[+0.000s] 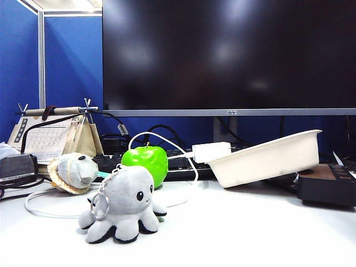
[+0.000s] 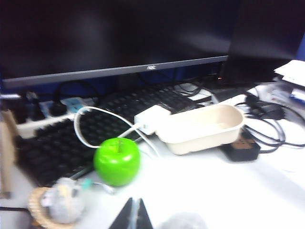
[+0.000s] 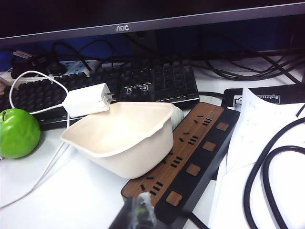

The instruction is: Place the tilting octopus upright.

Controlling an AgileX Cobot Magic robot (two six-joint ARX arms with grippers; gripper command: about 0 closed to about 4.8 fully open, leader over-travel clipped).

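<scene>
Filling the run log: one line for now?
octopus: upright, free | left pincer: shut, empty | right pincer: shut, empty

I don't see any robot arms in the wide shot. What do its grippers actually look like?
Little shows. In the left wrist view, the left gripper is two dark, pointed fingertips pressed together into a narrow wedge. In the right wrist view, the right gripper is a dark, blurred tip with a paler greenish patch. No cables, markings or arm links are visible, and the exterior view shows neither arm.

We see the left wrist view blurred throughout, the octopus [image 2: 183, 222] there only a grey smear cut by the frame edge.
</scene>
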